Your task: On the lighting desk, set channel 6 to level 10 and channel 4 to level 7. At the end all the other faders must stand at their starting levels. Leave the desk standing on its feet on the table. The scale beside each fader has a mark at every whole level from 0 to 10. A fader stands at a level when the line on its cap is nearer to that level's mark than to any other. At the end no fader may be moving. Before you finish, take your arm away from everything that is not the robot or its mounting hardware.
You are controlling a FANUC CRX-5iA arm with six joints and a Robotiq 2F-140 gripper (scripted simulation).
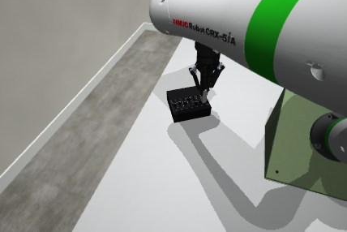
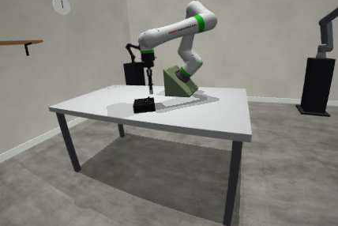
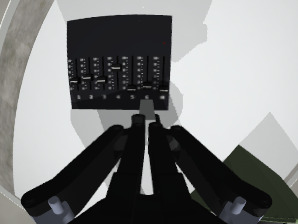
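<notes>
Small black box-shaped lighting desk [image 2: 144, 106] sits on the white rectangular tabletop [image 2: 205, 115], toward its left-front part. Green wedge-shaped arm pedestal [image 2: 172, 83] stands behind and right of it. Black 2-finger pincer [image 3: 147, 121] hangs above the desk's near edge, fingertips together, over the faders [image 3: 109, 82] on the right side.
</notes>
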